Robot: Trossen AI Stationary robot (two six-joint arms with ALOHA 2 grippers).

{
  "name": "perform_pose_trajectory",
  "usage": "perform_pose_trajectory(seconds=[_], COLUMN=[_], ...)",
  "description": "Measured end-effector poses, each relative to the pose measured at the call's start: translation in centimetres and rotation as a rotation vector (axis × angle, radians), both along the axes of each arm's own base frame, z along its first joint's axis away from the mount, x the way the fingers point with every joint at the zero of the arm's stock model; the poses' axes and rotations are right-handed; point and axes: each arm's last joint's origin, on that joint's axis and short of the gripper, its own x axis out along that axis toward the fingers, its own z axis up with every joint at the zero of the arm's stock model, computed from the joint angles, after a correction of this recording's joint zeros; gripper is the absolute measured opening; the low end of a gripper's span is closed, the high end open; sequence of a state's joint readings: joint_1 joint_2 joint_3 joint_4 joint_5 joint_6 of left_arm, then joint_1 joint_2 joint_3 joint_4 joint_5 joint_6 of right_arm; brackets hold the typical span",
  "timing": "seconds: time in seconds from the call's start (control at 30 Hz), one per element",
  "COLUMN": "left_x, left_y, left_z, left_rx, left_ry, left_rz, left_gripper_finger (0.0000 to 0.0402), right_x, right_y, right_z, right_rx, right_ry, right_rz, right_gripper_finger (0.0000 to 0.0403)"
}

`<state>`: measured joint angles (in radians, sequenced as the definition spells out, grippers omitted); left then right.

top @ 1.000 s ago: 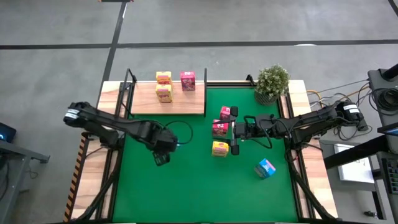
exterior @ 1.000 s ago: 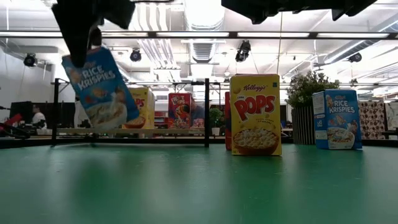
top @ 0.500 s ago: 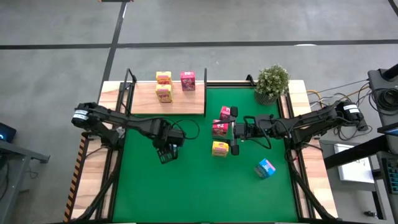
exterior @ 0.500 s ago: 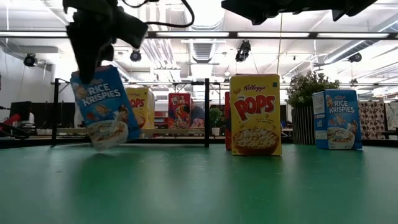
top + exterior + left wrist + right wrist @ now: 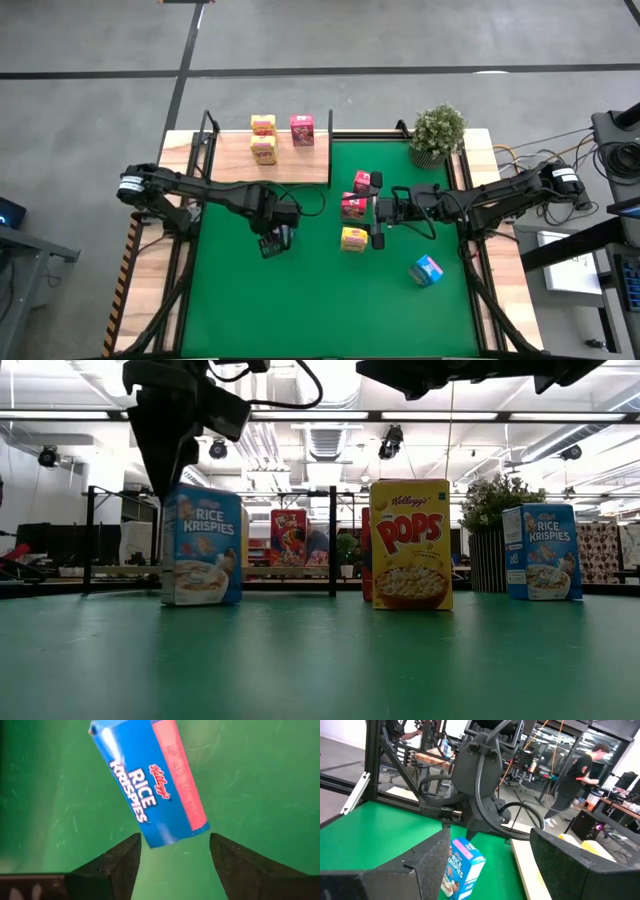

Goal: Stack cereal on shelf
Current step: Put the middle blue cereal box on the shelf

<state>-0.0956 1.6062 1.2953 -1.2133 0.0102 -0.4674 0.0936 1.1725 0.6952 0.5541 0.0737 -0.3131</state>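
A blue Rice Krispies box (image 5: 202, 545) stands upright on its bottom end on the green mat (image 5: 300, 300); it also shows in the left wrist view (image 5: 150, 785). My left gripper (image 5: 272, 238) is right above it, open, one finger on either side of the box's top end with a thin gap at each side (image 5: 172, 840). My right gripper (image 5: 377, 222) hangs open and empty beside a pink box (image 5: 352, 205) and a yellow box (image 5: 352, 238). The wood shelf (image 5: 300, 165) holds two yellow boxes (image 5: 263, 138) and a pink one (image 5: 302, 130).
Another pink box (image 5: 362, 181) and a second blue box (image 5: 427, 270) stand on the mat. A potted plant (image 5: 437, 133) is at the far right corner. Black shelf posts (image 5: 331, 135) rise at the shelf's ends. A person (image 5: 575, 775) stands in the room behind.
My left gripper has gone down and a little toward the table's right edge with the blue box. The box hung tilted and clear of the mat; it now stands upright on the mat.
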Motion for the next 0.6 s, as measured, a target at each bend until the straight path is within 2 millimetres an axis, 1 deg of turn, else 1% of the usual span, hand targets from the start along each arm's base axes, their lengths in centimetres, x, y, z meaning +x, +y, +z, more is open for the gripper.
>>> perform_pose_trajectory(seconds=[0.17, 0.3, 0.37, 0.5, 0.6], left_x=[-0.1, -0.5, -0.5, -0.2, 0.0], left_y=[0.1, 0.2, 0.3, 0.8, 0.9], left_z=[0.3, 1.1, 1.6, 2.1, 2.2], left_rx=[0.028, 0.044, 0.038, 0.004, 0.008], left_ry=[-0.023, -0.063, -0.102, -0.181, -0.208], left_rz=[-0.035, 0.012, 0.083, 0.285, 0.369], left_gripper_finger=[0.0235, 0.0236, 0.0236, 0.0240, 0.0250], right_x=[0.0, 0.0, 0.0, 0.0, 0.0], right_y=[0.0, 0.0, 0.0, 0.0, 0.0], right_z=[0.0, 0.0, 0.0, 0.0, 0.0], right_rx=[-0.002, -0.002, -0.002, -0.005, -0.015], right_ry=[0.003, 0.003, 0.003, 0.003, 0.003], right_rz=[-0.006, -0.006, -0.006, -0.006, -0.006], right_gripper_finger=[0.0263, 0.0263, 0.0263, 0.0263, 0.0263])
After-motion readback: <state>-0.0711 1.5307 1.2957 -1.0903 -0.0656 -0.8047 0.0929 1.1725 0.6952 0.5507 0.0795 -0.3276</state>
